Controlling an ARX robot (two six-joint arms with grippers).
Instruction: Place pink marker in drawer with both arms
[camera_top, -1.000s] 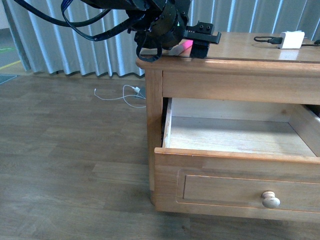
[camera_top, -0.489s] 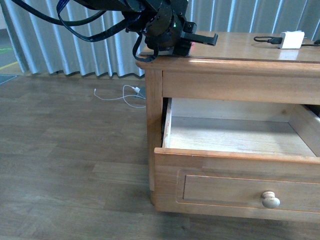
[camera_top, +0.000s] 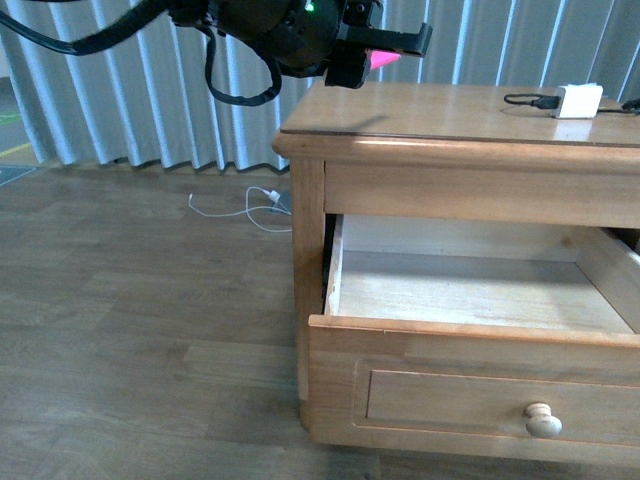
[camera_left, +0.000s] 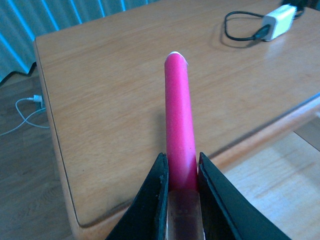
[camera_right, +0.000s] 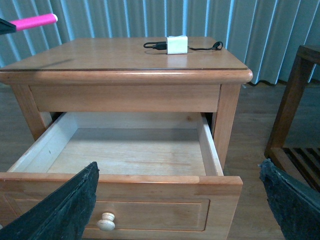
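Pink marker (camera_left: 178, 115) is clamped in my left gripper (camera_left: 181, 160), held clear of the cabinet top (camera_left: 110, 90) ready to cross to the open drawer (camera_right: 130, 152); right gripper (camera_right: 178, 167) jaws apart, empty.

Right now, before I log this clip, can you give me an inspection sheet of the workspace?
Surface: cabinet top, bare wood apart from a charger right of centre.
Job's things: pink marker held in the air above the cabinet top; top drawer pulled open, nothing seen inside.
Clutter: white charger only.
End effectors: left end effector shut on the pink marker; right end effector open, facing the drawer, holding nothing.
Cables: black cable plugged into the charger; white cable on the floor beside the cabinet.
Surroundings: wood floor, pale curtains behind, a wooden frame beside the cabinet.
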